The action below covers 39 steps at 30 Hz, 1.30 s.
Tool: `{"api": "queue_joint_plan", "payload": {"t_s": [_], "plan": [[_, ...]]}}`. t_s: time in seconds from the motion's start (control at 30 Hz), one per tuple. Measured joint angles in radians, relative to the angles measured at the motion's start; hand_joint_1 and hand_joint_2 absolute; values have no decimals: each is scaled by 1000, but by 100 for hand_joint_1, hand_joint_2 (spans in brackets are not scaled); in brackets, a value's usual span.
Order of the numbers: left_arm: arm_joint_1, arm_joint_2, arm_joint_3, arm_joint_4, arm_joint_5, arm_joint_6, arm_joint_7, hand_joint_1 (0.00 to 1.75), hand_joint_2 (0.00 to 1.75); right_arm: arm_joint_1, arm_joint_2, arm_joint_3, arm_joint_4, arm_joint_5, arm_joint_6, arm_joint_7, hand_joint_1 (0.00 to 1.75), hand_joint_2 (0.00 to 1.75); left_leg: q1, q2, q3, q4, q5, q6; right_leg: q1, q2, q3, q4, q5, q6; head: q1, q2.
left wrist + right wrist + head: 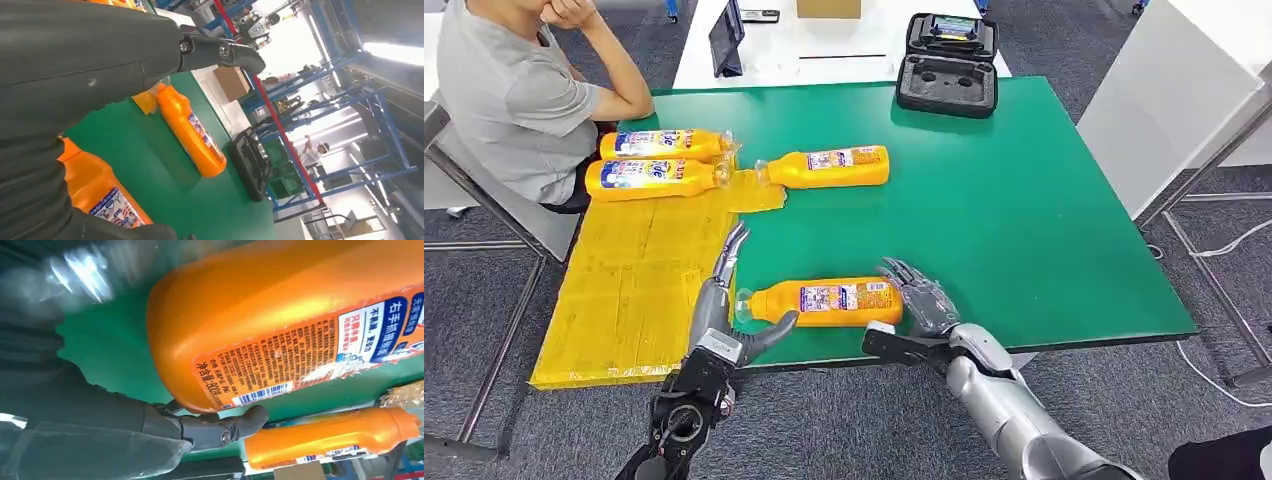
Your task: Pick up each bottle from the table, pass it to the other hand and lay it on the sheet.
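Leftmost, a seated person (519, 95) in a grey shirt is seen at the table's (1044, 230) far left corner. A yellow sheet (629, 290) is spread along the left edge of the green table, reaching the near edge. Two orange bottles (662, 162) are laid side by side at the sheet's far end, caps pointing toward the table's middle. A third bottle (824, 167) is found just beside them toward the middle, its cap touching a corner of the sheet and its body on bare green.

At the near edge, the left hand (724, 305) is raised at the sheet's inner border, fingers spread and extended, thumb reaching under the neck of the nearest bottle (824, 301); whether it is actually touching cannot be told. That bottle is lying on its side on the green surface, close to the near edge, cap toward the sheet. Its base is cupped by the right hand (919, 300), fingers loosely opened around it and nothing lifted. Whether the thumb presses the base cannot be told.

At the far edge, an open black case (948, 62) is placed.
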Motion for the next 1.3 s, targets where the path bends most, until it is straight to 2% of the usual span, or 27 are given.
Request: {"api": "queue_joint_plan", "payload": {"t_s": [0.93,0.97,1.0,1.03,1.17,1.3], "plan": [[9,0,1,-10,-16,9,1,0,175,-20,26,1,32,15,-6,-4,0,175,0,0,0,0,0,0,0,0,0,0,0,0,0,0],[10,0,1,-10,-16,9,1,0,175,-20,27,1,33,15,-6,-4,24,175,0,0,0,0,0,0,0,0,0,0,0,0,0,0],[11,0,1,-10,-16,9,1,0,175,-21,27,1,34,14,-2,-4,152,175,0,0,0,0,0,0,0,0,0,0,0,0,0,0],[11,0,1,-11,-16,9,1,0,175,-23,27,1,35,12,8,-3,175,175,0,0,0,0,0,0,0,0,0,0,0,0,0,0],[11,0,1,-11,-16,9,1,0,175,-45,27,1,47,-13,100,29,175,175,0,0,0,0,0,0,0,0,0,0,0,0,0,0],[12,0,2,-11,-16,9,1,0,175,-64,23,1,66,-19,139,44,175,175,0,0,1,0,0,0,0,0,1,0,0,0,0,0]]}}
